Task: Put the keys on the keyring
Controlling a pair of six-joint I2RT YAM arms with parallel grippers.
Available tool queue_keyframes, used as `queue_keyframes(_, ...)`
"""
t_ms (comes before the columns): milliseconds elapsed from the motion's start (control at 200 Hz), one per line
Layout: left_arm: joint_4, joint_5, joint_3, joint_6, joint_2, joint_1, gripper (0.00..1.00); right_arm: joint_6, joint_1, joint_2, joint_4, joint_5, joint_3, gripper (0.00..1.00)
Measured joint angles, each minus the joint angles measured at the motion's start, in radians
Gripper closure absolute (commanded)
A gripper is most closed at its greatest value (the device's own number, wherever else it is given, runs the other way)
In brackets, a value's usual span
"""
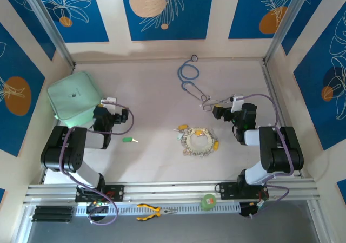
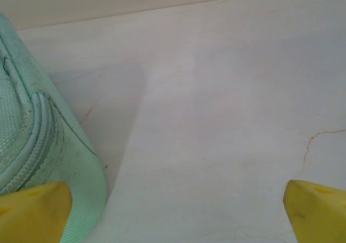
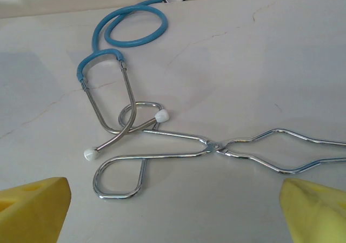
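1. Left gripper (image 2: 173, 221): gapes wide, grips nothing, sits just beside a mint-green pouch (image 2: 32, 145).
2. Right gripper (image 3: 173, 216): gapes wide, grips nothing, faces metal tongs (image 3: 216, 148) overlapping a blue stethoscope (image 3: 130, 29).
3. Keyring (image 1: 199, 140): lies mid-table between the arms, fringed with keys.
4. Green-headed key (image 1: 128, 140): lies apart, well left of it.

A robotics lab test cell: left arm (image 1: 67, 151) and right arm (image 1: 275, 151) bolted to an aluminium rail (image 1: 173, 189), pale worktop (image 1: 157, 107) walled by blue leaf-print panels (image 1: 167, 10).
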Motion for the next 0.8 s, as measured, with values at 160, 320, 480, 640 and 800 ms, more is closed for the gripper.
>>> queue_keyframes(160,0.000,0.000,0.000,0.000,0.000,0.000,0.00,0.000,0.000,0.000,0.000,0.000,0.000,0.01)
queue_keyframes(320,0.000,0.000,0.000,0.000,0.000,0.000,0.00,0.000,0.000,0.000,0.000,0.000,0.000,0.01)
queue_keyframes(480,0.000,0.000,0.000,0.000,0.000,0.000,0.00,0.000,0.000,0.000,0.000,0.000,0.000,0.01)
queue_keyframes(640,0.000,0.000,0.000,0.000,0.000,0.000,0.00,0.001,0.000,0.000,-0.005,0.016,0.002,0.01)
queue_keyframes(800,0.000,0.003,0.000,0.000,0.000,0.002,0.00,0.004,0.000,0.000,-0.019,0.031,0.011,0.01)
